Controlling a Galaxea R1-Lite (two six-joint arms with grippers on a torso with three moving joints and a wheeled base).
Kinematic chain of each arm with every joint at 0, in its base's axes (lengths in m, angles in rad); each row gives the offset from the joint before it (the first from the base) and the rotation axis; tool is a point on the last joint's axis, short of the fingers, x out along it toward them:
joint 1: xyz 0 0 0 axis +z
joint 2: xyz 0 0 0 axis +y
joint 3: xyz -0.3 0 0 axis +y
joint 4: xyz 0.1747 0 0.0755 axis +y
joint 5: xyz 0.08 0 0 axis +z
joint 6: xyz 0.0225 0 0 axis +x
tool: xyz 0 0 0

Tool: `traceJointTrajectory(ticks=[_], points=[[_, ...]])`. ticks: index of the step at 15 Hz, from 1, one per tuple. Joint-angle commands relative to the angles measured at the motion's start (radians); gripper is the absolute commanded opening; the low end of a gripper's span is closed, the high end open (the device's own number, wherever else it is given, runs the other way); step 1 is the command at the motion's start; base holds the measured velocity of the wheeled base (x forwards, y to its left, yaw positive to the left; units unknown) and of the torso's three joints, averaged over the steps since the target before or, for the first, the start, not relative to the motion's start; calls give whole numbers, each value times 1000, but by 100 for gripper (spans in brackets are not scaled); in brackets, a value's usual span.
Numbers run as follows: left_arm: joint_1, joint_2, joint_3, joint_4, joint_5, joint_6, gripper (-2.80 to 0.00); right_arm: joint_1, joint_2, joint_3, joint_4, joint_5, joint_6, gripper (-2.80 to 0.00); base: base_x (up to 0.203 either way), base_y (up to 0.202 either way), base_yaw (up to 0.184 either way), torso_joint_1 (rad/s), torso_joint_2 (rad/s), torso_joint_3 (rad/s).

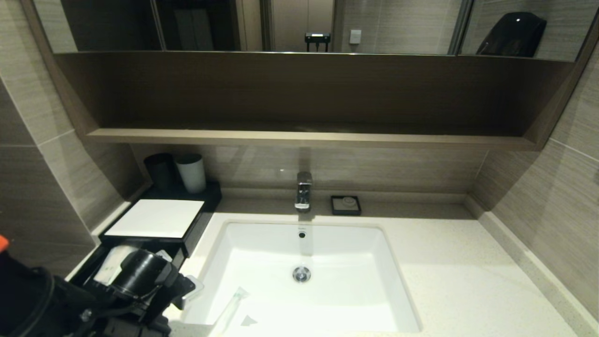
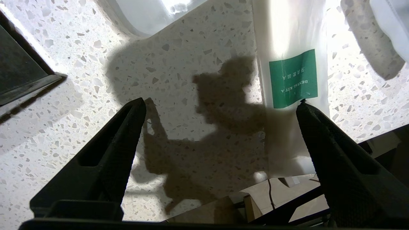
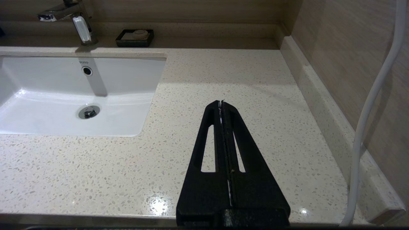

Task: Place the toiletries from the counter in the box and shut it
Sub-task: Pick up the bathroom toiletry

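The black box with a white top panel [image 1: 154, 217] stands at the counter's left, its black drawer [image 1: 93, 269] pulled out toward me; something pale lies in the drawer. My left gripper [image 2: 220, 105] is open and empty, pointing down at the speckled counter [image 2: 179, 48] between the drawer corner [image 2: 22, 73] and a clear packet with a green label [image 2: 293, 78]. That packet lies flat beside one finger [image 2: 319, 134]. A long clear toothbrush packet [image 1: 231, 306] lies over the sink's front edge. My right gripper [image 3: 221, 103] is shut and empty above the counter right of the sink.
The white sink basin [image 1: 327, 299] with a faucet [image 1: 303, 192] fills the middle. A black and a white cup [image 1: 191, 173] stand behind the box. A small black soap dish [image 1: 346, 205] sits at the back. A wooden shelf [image 1: 304, 136] hangs overhead. The counter's front edge is close to the left gripper.
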State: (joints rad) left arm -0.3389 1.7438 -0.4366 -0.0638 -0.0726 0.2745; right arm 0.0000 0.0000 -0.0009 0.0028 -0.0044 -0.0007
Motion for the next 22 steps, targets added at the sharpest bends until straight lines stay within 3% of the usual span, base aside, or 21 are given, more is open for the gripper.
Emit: traceJointTrajectory(ticks=[1,4,5,22], points=[[0,-1,1,-1,-1,3,0,0,0,-1,0,0,-1,-280,0,0,0,0,0,0],[1,-1,3,-1,0,5,-10,0,0,0,0,0,0,-280,0,0,0,0,0,0],[1,-1,3,-1,0,5,-280,0,0,-1,0,0,-1,-280,0,0,0,0,0,0],[2,-2,9,-5,1,5,-280,0,0,-1,0,0,-1,-280,0,0,0,0,0,0]])
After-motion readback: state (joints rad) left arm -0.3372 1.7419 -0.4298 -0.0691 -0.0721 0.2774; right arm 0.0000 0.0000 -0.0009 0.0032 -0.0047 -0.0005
